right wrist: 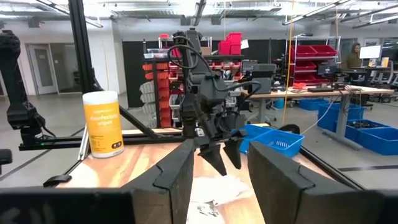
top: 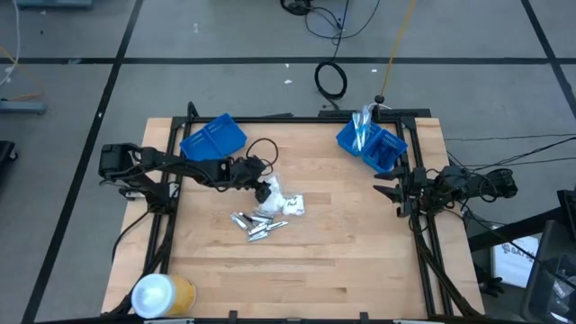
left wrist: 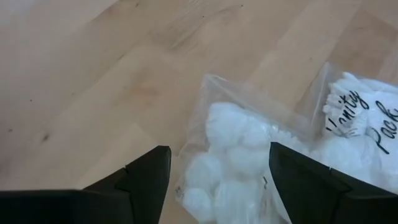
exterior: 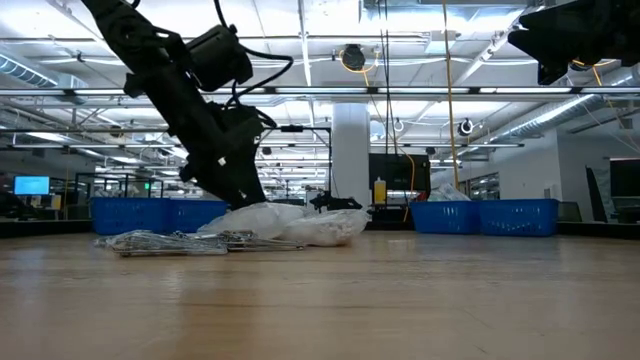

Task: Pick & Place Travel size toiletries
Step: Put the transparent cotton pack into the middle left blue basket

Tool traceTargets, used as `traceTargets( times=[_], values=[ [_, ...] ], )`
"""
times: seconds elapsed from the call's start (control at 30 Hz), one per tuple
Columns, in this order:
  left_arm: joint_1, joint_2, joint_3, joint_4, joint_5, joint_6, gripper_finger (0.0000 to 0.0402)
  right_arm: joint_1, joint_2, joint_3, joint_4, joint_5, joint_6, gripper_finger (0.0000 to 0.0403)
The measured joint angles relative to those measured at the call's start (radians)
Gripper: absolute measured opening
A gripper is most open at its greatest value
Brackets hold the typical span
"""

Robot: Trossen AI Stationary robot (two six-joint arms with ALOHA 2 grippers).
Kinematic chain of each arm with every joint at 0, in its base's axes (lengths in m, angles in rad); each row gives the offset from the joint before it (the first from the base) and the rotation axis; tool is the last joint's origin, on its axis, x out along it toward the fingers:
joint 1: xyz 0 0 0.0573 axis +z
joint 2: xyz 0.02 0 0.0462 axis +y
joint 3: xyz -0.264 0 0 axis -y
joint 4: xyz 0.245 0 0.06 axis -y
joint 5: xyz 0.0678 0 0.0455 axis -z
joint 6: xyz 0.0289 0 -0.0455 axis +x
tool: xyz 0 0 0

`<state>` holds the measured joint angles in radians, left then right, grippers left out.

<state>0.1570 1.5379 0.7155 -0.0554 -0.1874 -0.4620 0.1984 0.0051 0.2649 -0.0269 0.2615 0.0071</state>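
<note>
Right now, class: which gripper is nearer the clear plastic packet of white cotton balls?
Left. The left gripper is open right over the packet; the right gripper waits apart at the table's right edge.

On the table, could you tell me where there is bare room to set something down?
Bare wood spans the near edge between the yellow-and-white canister and the right rail, and between the two blue bins. The middle is crowded: left gripper, white packets, silver tubes.

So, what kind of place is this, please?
Probably a robotics lab or workshop inside a large industrial hall: a wooden table with two arms mounted, red parts shelving and workbenches behind, cables on the floor.
</note>
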Motion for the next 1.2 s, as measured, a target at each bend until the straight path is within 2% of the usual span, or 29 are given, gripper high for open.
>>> traceTargets(
  times=[0.37, 0.57, 0.67, 0.8, 1.1, 1.2],
  values=[
    [0.0, 0.001, 0.0, -0.013, 0.029, 0.012, 0.0269, 0.0, 0.0, 0.0, 0.0, 0.0, 0.0, 0.0139],
    [0.0, 0.043, 0.0, 0.016, 0.029, 0.009, 0.0268, 0.0, 0.0, 0.0, 0.0, -0.001, 0.0, 0.0139],
    [0.002, 0.048, 0.0, 0.008, 0.029, 0.008, 0.0255, 0.0, 0.0, 0.0, 0.001, 0.0, 0.007, 0.0139],
    [0.008, 0.048, 0.0, 0.008, 0.024, 0.009, 0.0203, 0.0, 0.0, 0.0, 0.001, 0.001, 0.008, 0.0139],
    [0.029, 0.048, 0.0, 0.004, 0.021, 0.01, 0.002, 0.0, 0.0, 0.0, 0.001, 0.001, 0.008, 0.0139],
    [0.029, 0.048, 0.0, 0.005, 0.02, 0.014, 0.001, 0.0, 0.0, 0.0, 0.001, 0.001, 0.008, 0.0139]
  ],
)
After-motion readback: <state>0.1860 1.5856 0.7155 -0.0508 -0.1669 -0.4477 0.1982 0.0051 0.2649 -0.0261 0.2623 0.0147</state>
